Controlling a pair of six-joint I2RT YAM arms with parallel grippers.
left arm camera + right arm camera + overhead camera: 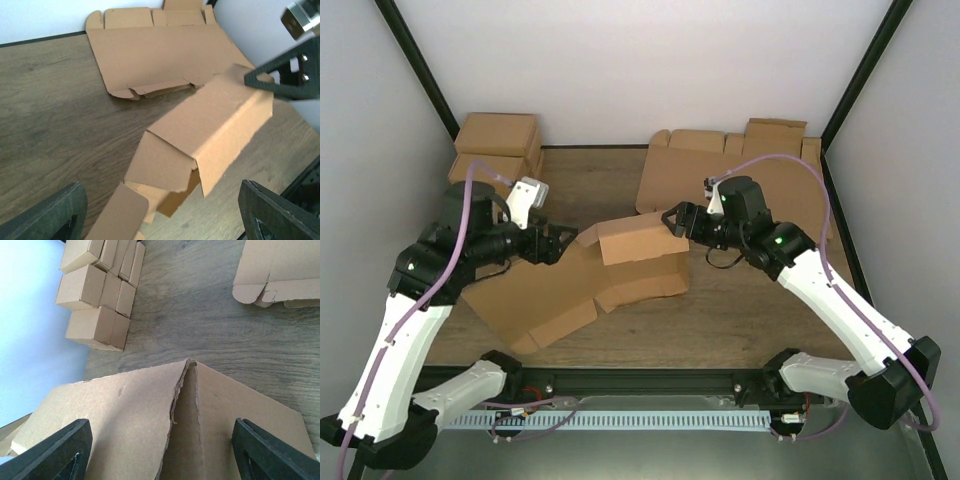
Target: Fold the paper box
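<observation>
1. Top view: the paper box (625, 262) is seen between the grippers, several panels raised at its right end and the left part flat on the table (740, 300). The left gripper (558, 243) and right gripper (675, 222) are set at its opposite ends. Contact there cannot be made out.
2. Left wrist view: the left fingers (50, 215) are spread wide and cut off by the frame, with nothing clamped. The box lies just ahead. The flat blanks (165, 55) lie beyond it.
3. Right wrist view: the right fingers (270, 450) are spread wide, released. The box fills the gap ahead, its lower part cut off. Folded boxes (100, 295) lie far ahead-left.
</observation>
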